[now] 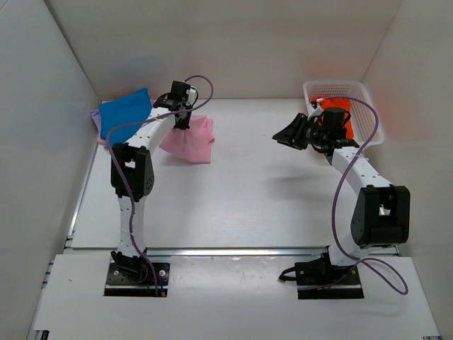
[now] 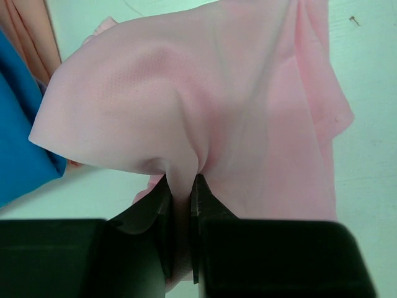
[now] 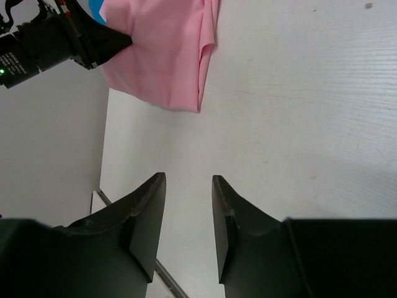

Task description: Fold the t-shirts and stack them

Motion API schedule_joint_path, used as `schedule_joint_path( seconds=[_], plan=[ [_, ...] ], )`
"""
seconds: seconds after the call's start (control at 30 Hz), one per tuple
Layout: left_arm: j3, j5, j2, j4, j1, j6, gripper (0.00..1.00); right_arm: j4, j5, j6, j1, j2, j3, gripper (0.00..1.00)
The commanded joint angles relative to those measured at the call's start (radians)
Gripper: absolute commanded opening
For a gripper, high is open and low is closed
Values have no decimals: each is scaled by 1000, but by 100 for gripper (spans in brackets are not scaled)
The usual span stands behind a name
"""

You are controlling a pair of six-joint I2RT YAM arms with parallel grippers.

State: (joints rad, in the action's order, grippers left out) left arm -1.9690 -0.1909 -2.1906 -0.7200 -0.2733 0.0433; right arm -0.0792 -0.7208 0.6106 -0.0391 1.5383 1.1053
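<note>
A light pink t-shirt (image 1: 192, 142) is held up over the back left of the table. My left gripper (image 1: 185, 119) is shut on a pinched fold of it, and the fabric (image 2: 236, 112) is drawn up into a peak between the jaws (image 2: 183, 180). Just left of it a bright blue t-shirt (image 1: 126, 113) (image 2: 15, 143) rests on a pale lavender one (image 1: 95, 117). An orange t-shirt (image 1: 338, 105) sits in the basket. Above the table's right half my right gripper (image 1: 284, 136) (image 3: 189, 177) hangs open and empty, facing the pink t-shirt (image 3: 164, 56).
A white lattice basket (image 1: 369, 106) stands at the back right corner. White walls enclose the table on the left, back and right. The left arm's wrist (image 3: 56, 43) shows in the right wrist view.
</note>
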Motion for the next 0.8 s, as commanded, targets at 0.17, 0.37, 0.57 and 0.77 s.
schedule_joint_path(
  seconds=[0.17, 0.37, 0.57, 0.77],
  plan=[
    [-139, -68, 109, -21, 6, 118, 0, 41, -28, 23, -30, -37, 8, 32],
    [-240, -27, 117, -25, 115, 113, 0, 27, -39, 34, -38, -34, 1, 32],
    [-340, 24, 123, -47, 193, 116, 0, -16, -40, 6, -68, -49, -41, 32],
    [-363, 80, 97, -16, 331, 96, 0, -27, -68, 18, -91, -6, -47, 32]
  ],
)
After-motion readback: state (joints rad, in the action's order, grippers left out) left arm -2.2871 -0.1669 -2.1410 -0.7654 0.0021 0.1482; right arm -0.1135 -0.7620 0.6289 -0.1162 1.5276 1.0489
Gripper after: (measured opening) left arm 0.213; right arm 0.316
